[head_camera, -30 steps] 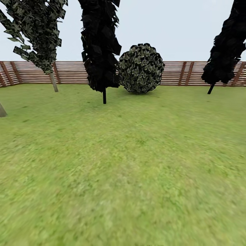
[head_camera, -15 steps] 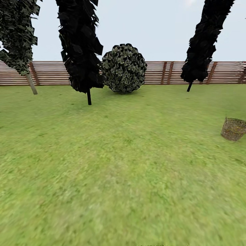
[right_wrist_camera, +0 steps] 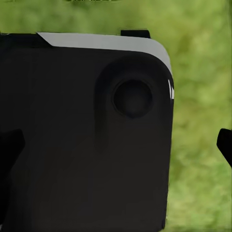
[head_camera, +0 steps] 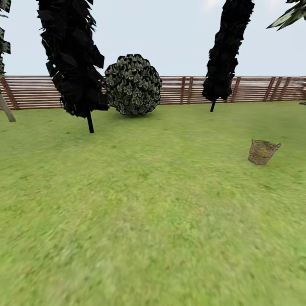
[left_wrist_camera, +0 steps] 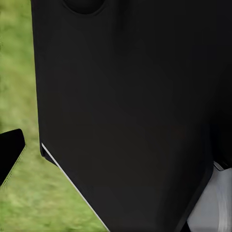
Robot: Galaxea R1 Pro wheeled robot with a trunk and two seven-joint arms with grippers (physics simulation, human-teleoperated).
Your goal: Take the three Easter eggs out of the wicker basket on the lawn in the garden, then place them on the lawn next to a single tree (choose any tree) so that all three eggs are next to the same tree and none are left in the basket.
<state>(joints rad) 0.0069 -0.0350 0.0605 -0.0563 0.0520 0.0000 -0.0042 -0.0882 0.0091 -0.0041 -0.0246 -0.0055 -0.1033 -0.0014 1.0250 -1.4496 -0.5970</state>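
Observation:
The wicker basket (head_camera: 263, 152) stands on the lawn (head_camera: 153, 212) at mid-distance to the right, small and brown with see-through sides. The Easter eggs cannot be made out at this distance. A slanted beige trunk of a tree (head_camera: 7, 109) shows at the far left edge by the fence. In the left wrist view one dark fingertip (left_wrist_camera: 10, 153) sits at the picture's edge beside the robot's black body (left_wrist_camera: 125, 111). In the right wrist view my right gripper (right_wrist_camera: 116, 145) is open, its two dark fingertips far apart with nothing between them, over the black body and grass.
Two thin-trunked dark trees (head_camera: 72, 63) (head_camera: 223, 51) and a round bush (head_camera: 133, 85) stand in front of the brown slat fence (head_camera: 255, 89) at the back. Palm-like leaves (head_camera: 291, 15) reach in at the upper right. Open grass lies between me and the basket.
The camera has turned right, so trees and bush have shifted left in the picture. The basket came into view at the right edge and now sits further in.

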